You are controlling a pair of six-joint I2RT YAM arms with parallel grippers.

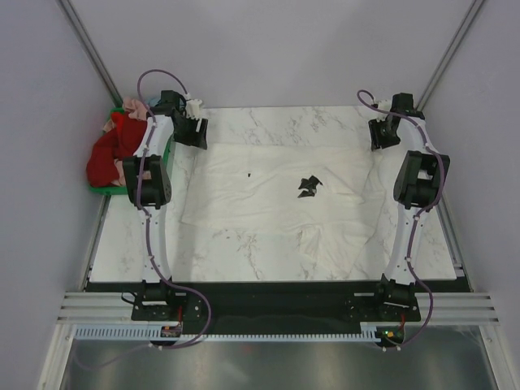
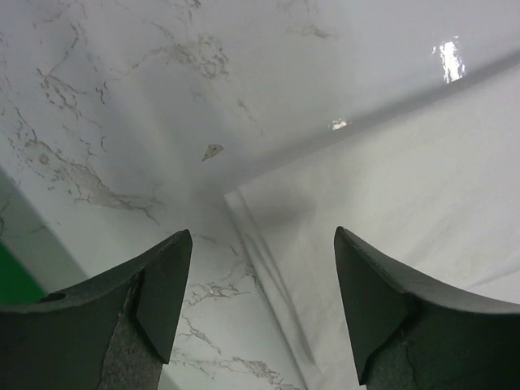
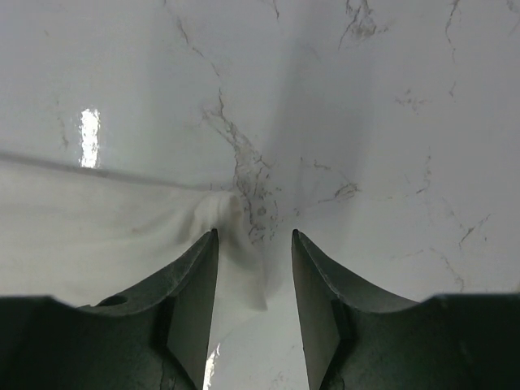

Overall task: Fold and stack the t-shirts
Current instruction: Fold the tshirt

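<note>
With left end effector [image 2: 262,231] and right end effector [image 3: 254,231] spread above far corners of the cream t-shirt [image 1: 268,191] (nothing pinched), flatten wrinkles before folding

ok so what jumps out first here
A cream-white t-shirt lies spread out across the middle of the marble table, with a small black print near its middle. The left tool and right tool hang open by its far corners. At the far left, red and pink shirts heap in a green crate.

High overview; wrist views close above table [image 2: 122,97]
</note>
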